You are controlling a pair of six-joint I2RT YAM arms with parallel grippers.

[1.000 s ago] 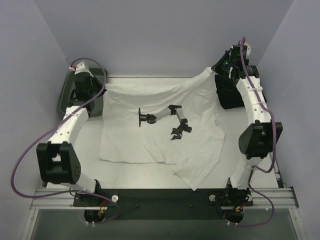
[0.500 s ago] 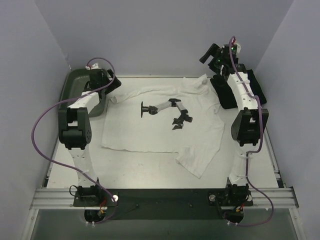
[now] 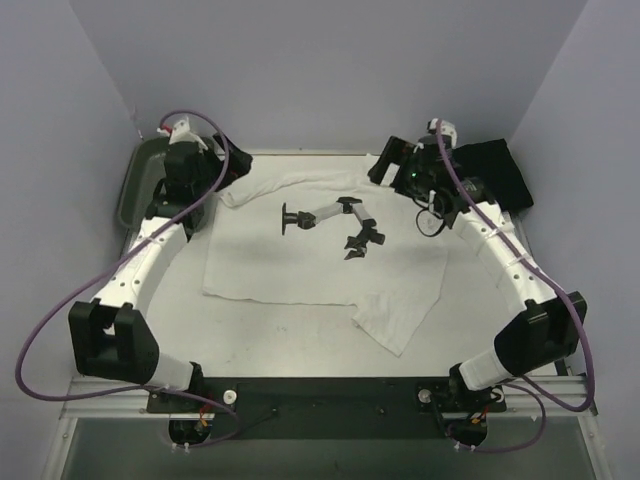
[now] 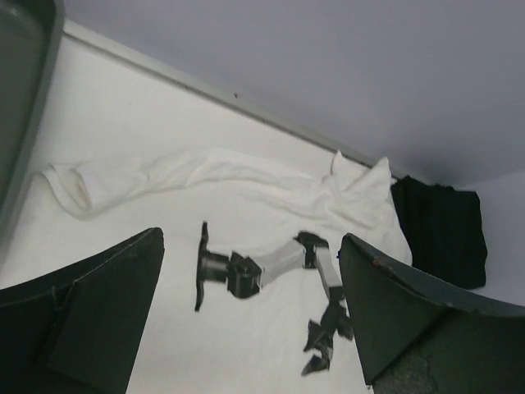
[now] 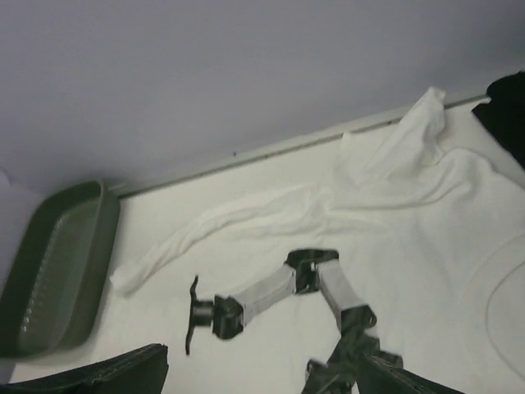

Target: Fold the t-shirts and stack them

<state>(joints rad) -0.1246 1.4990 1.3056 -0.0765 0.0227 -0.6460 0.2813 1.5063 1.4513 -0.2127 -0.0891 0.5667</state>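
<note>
The white t-shirt [image 3: 300, 275] lies spread on the table with a black and grey robot-arm print [image 3: 330, 222] facing up. Its far edge is bunched in a rumpled band [image 4: 205, 174], and one sleeve [image 3: 395, 322] points toward the near side. The black t-shirt [image 3: 497, 170] sits folded at the back right corner [image 4: 439, 234]. My left gripper [image 3: 228, 170] hovers open over the shirt's far left corner, with nothing between its fingers [image 4: 98, 316]. My right gripper [image 3: 385, 162] hovers open over the far right part of the shirt [image 5: 394, 205], also holding nothing.
A dark green plastic tray [image 3: 133, 180] stands at the back left, beside the left arm [image 5: 57, 271]. Grey walls close in the back and both sides. A black rail [image 3: 320, 395] carrying the arm bases runs along the near edge.
Both grippers opened and let go of the white t-shirt's far corners. The raised edge dropped onto the table in a rumpled band, and both grippers swung inward above it.
</note>
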